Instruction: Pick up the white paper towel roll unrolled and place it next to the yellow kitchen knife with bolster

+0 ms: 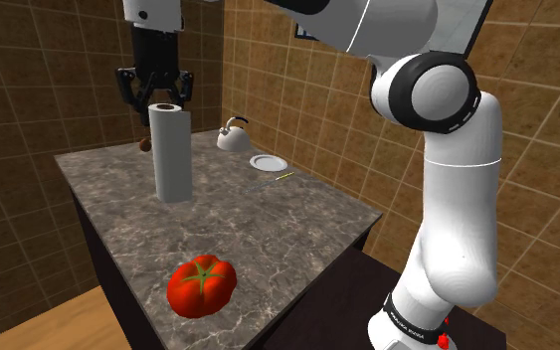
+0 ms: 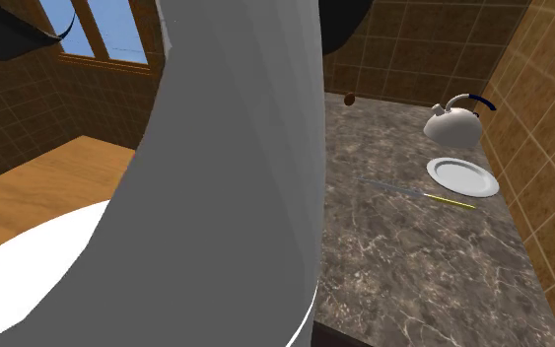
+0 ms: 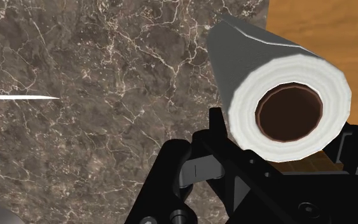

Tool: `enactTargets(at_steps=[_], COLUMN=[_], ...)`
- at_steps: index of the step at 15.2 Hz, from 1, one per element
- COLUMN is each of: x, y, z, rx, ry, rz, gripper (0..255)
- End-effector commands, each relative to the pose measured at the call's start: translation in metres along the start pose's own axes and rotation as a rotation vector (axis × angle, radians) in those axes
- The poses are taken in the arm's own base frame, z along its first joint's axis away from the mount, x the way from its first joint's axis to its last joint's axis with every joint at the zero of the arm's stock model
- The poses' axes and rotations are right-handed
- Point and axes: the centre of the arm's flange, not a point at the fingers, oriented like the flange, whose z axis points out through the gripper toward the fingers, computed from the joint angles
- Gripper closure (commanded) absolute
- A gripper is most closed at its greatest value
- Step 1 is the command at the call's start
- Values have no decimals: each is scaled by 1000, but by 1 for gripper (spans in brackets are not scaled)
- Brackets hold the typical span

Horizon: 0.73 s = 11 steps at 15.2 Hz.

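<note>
Paper towel roll (image 1: 171, 154): held upright above marble counter (image 1: 268, 214).
Gripper (image 1: 155, 96): gripping the roll's top.
Jaws: closed on the roll.
Yellow knife (image 1: 283, 177): laid beside plate (image 1: 269, 162).

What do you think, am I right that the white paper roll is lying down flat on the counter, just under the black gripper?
Not quite. The paper towel roll is held upright above the counter, not lying flat; the shoulder view shows it. The rest is right: it is white and hangs just under the black gripper.
</note>
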Motion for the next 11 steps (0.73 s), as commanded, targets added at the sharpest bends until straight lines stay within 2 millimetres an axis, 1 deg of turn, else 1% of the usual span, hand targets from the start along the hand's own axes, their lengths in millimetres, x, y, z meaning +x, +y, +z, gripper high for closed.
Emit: enactTargets(at_steps=[1, 9, 11], x=[1, 1, 1], y=[-1, -2, 24], z=[-11, -52, -46], rx=[0, 0, 0], ry=[0, 0, 0], rz=[0, 0, 0], gripper=[255, 255, 255])
